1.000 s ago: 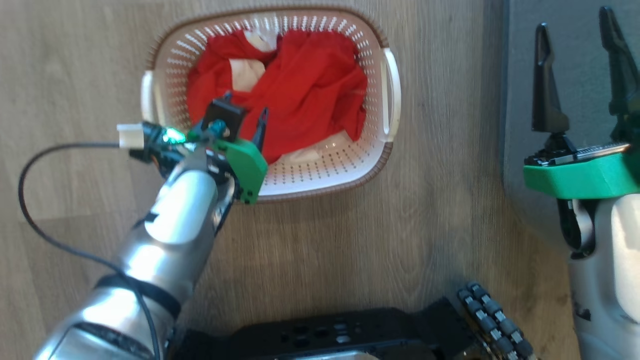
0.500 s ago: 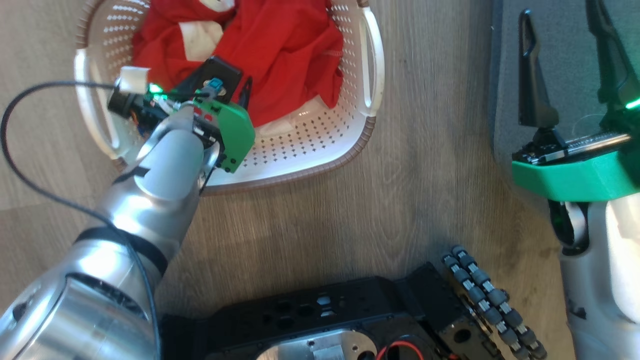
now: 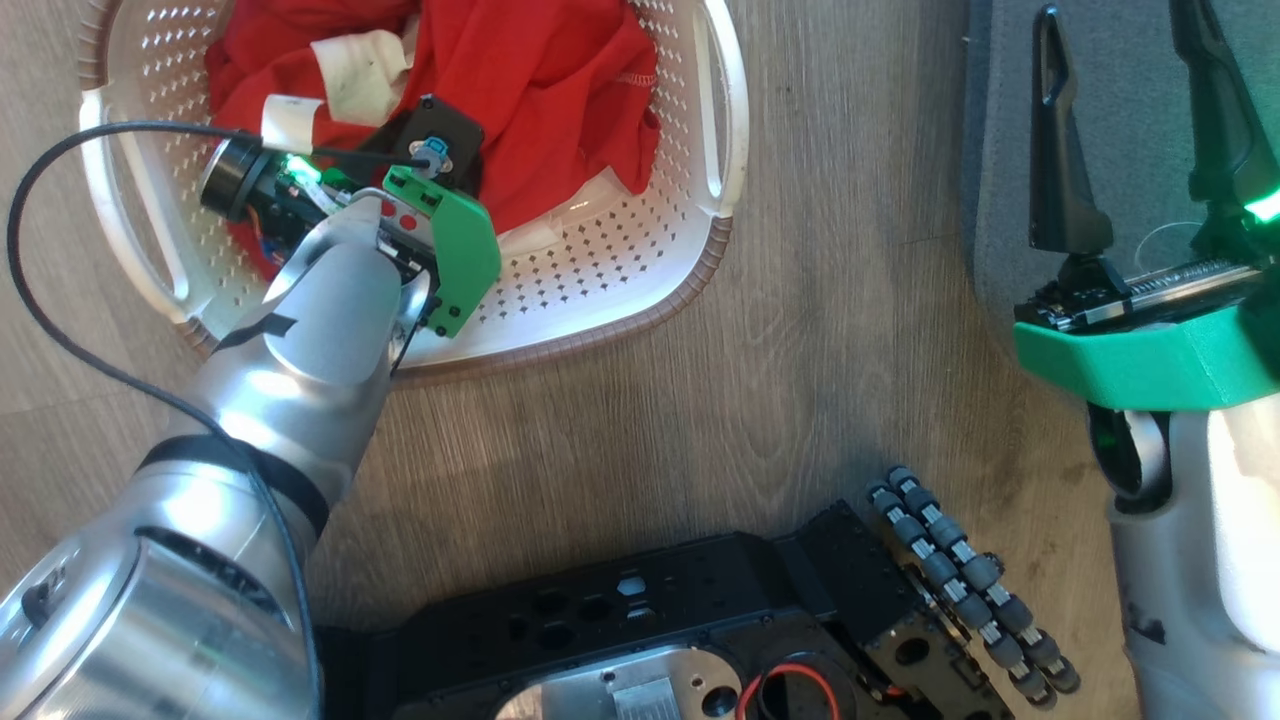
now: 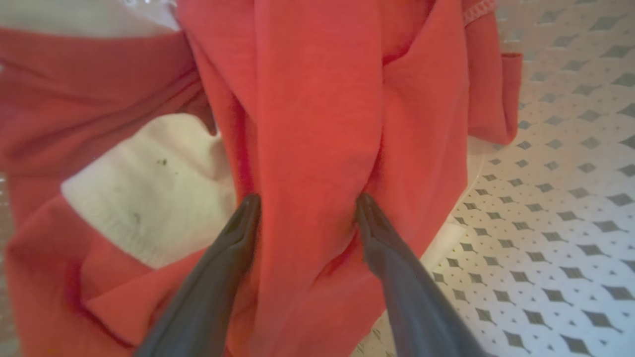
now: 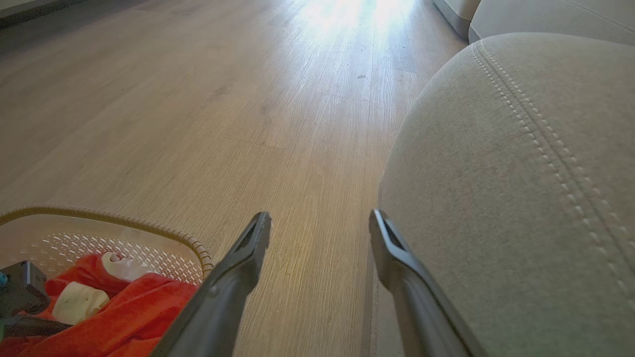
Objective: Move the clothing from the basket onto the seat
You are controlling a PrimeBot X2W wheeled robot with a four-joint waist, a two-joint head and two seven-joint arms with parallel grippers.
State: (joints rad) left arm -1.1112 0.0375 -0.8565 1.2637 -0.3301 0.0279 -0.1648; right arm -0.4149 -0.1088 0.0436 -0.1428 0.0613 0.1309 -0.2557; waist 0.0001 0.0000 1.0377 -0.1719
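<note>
The left tool (image 4: 305, 203) is down in the basket (image 3: 620, 290), its fingers spread either side of a fold of the red clothing (image 4: 317, 124). The right tool (image 5: 320, 218) hangs spread and empty beside the grey seat (image 5: 521, 173).

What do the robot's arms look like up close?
The left arm is shiny silver with a black band and a thin black cable looping off it. The right arm is pale white. Both wrists wear bright green plates. The left end effector and right end effector each have two long, dark, pointed fingers.
</note>
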